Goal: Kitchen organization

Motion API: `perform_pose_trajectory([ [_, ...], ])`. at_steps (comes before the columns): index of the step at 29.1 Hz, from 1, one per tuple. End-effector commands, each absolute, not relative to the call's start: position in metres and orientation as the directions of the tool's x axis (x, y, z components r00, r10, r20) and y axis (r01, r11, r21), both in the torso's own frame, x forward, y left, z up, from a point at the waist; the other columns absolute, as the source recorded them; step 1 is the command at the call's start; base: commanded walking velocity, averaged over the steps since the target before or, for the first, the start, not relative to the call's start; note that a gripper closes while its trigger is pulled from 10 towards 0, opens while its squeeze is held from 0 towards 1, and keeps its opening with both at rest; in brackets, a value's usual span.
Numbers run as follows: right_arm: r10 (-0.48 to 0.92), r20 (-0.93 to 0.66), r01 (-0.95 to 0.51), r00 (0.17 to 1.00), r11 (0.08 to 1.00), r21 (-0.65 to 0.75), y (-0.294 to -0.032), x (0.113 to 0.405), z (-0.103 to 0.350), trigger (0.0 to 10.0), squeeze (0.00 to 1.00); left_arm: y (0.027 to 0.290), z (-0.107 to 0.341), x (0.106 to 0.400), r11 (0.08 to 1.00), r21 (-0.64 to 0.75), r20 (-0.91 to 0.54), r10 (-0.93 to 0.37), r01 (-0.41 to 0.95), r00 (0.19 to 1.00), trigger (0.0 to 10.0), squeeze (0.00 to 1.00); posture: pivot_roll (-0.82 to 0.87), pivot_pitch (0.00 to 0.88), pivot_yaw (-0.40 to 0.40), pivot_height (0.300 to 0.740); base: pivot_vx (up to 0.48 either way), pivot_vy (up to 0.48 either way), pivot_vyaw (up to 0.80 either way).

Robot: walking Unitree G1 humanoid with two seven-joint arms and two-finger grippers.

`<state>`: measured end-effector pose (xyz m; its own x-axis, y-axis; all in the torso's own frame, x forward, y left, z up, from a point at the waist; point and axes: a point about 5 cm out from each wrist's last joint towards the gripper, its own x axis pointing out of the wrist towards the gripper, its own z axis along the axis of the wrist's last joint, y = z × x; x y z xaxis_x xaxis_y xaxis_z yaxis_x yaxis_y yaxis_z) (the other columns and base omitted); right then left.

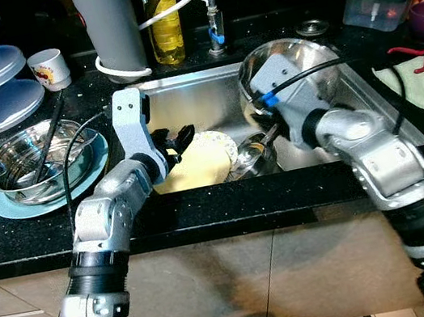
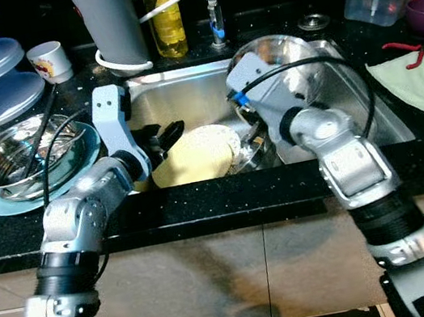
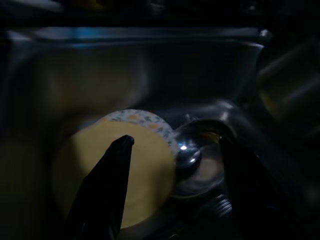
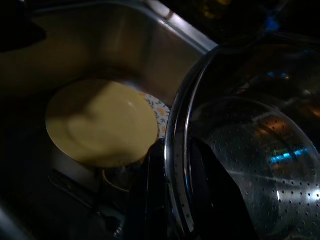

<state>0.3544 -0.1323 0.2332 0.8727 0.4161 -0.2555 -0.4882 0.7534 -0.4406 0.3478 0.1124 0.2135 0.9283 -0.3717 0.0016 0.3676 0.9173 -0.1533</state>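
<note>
Steel colander (image 4: 260, 165), at the sink's (image 1: 185, 97) right side, is gripped by its rim in the right claw (image 4: 175, 165); the left claw (image 3: 172, 150) is held spread above the yellow plate (image 3: 115, 170).

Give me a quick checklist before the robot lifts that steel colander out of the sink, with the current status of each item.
1. Right gripper pinches the colander by its rim: ok, one finger on each side of the rim.
2. Left gripper out of the colander's way: ok, open over the yellow plate, holding nothing.
3. Colander empty: cannot tell, only part of the inside shows.
4. Path past the faucet: cannot tell, it stands close behind the colander.
5. Landing spot on the counter: not ok on the left, a steel bowl sits on a blue plate there.
</note>
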Motion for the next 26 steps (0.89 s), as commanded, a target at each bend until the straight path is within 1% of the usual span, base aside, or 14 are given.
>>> perform_pose_trajectory([
  [1,0.439,-0.295,-0.528,0.849,0.729,-0.435,-0.118,0.362,0.223,10.0,0.00,0.105,0.218,0.338,0.929,-0.121,0.027,-0.350,0.350,0.937,10.0,0.00,-0.02,0.000,0.021,0.740,0.000,0.000,0.00],
  [2,0.439,-0.295,-0.528,0.849,0.729,-0.435,-0.118,0.362,0.223,10.0,0.00,0.105,0.218,0.338,0.929,-0.121,0.027,-0.350,0.350,0.937,10.0,0.00,-0.02,0.000,0.021,0.740,0.000,0.000,0.00],
  [5,0.428,-0.377,-0.562,0.821,0.722,-0.404,-0.108,0.370,0.205,10.0,0.00,0.096,0.225,0.324,0.927,-0.115,0.084,-0.348,0.356,0.934,10.0,0.00,0.00,0.000,0.010,0.740,0.000,0.000,0.00],
  [7,0.421,-0.407,-0.568,0.811,0.733,-0.374,-0.103,0.376,0.197,10.0,0.00,0.098,0.224,0.318,0.945,-0.093,0.122,-0.303,0.315,0.945,10.0,0.00,0.01,0.000,0.003,0.740,0.000,0.000,0.00],
  [10,0.412,-0.465,-0.589,0.783,0.730,-0.346,-0.094,0.381,0.182,10.0,0.00,0.102,0.215,0.311,0.967,-0.064,0.131,-0.237,0.247,0.963,10.0,0.00,0.03,0.000,-0.007,0.740,0.000,0.000,0.00],
  [14,0.429,-0.481,-0.610,0.764,0.724,-0.322,-0.076,0.384,0.170,10.0,0.00,0.104,0.204,0.298,0.981,-0.038,0.127,-0.182,0.188,0.975,10.0,0.00,0.05,0.000,-0.021,0.740,0.000,0.000,0.00],
  [15,0.429,-0.481,-0.610,0.764,0.724,-0.322,-0.076,0.384,0.170,10.0,0.00,0.104,0.204,0.298,0.981,-0.038,0.127,-0.182,0.188,0.975,10.0,0.00,0.05,0.000,-0.021,0.740,0.000,0.000,0.00],
  [18,0.443,-0.487,-0.627,0.753,0.708,-0.326,-0.063,0.385,0.163,10.0,0.00,0.104,0.203,0.292,0.987,-0.024,0.128,-0.158,0.162,0.979,10.0,0.00,0.06,0.000,-0.029,0.740,0.000,0.000,0.00],
  [23,0.449,-0.494,-0.636,0.744,0.703,-0.319,-0.057,0.386,0.159,10.0,0.00,0.107,0.204,0.290,0.990,-0.011,0.145,-0.137,0.140,0.980,10.0,0.00,0.07,0.000,-0.033,0.740,0.000,0.000,0.00],
  [24,0.450,-0.493,-0.634,0.745,0.707,-0.313,-0.057,0.386,0.158,10.0,0.48,0.108,0.204,0.290,0.991,-0.010,0.148,-0.132,0.135,0.980,10.0,0.00,0.07,0.000,-0.035,0.740,0.000,0.000,0.00],
  [25,0.450,-0.492,-0.633,0.745,0.710,-0.309,-0.056,0.387,0.158,10.0,0.48,0.109,0.205,0.290,0.991,-0.009,0.149,-0.128,0.131,0.980,10.0,0.00,0.07,0.000,-0.035,0.740,0.000,0.000,0.00],
  [26,0.450,-0.491,-0.631,0.746,0.713,-0.305,-0.056,0.387,0.158,10.0,0.63,0.110,0.205,0.290,0.992,-0.010,0.150,-0.125,0.128,0.981,10.0,0.00,0.07,0.000,-0.034,0.740,0.000,0.000,0.00],
])
